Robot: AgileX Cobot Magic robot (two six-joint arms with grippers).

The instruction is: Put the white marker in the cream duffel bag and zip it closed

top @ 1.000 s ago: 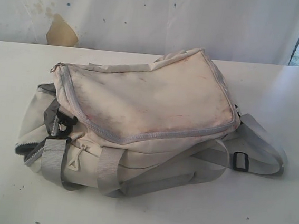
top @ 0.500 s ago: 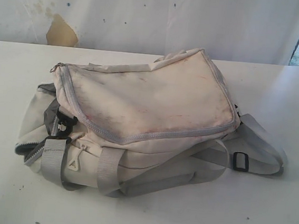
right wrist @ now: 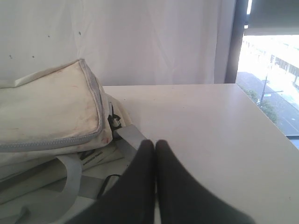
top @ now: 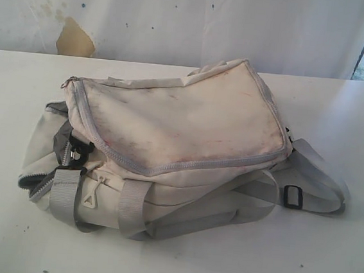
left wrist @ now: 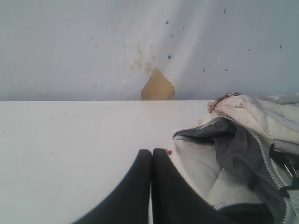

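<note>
1. Progress: by my read you're at the very start. Nothing is held and nothing is zipped.
2. The cream duffel bag [top: 40,139] sits mid table [top: 324,266] w/ its smudged flap [top: 183,120] on top. In the left wrist view the end zip [left wrist: 201,126] gapes and the dark grey lining [left wrist: 233,144] shows, so the bag is open, not closed.
3. The white marker doesn't show in the ext view or the left wrist view. The right wrist view has a white strip [right wrist: 96,156] w/ small dark print, lying among the straps just below the flap. It could be the marker or it could be a tag; can't tell. Nothing shows it inside the bag.
4. The left gripper [left wrist: 151,152] has its tips pressed together and is empty, high over the table just beside the open end.
5. The right gripper [right wrist: 155,143] is the same: tips together, nothing btwn them, near the bag's strap end. Neither arm shows in the ext view.
6. Left to do, as I judge it: you need to locate and grab the marker, drop it thru the opening, then run the zip shut.
7. Count:
   - 1 bag, 1 table, 2 grippers.
   - 1 black buckle [top: 292,197] on the shoulder strap [top: 323,179].
   - 0 markers confirmed, 1 maybe.
</note>
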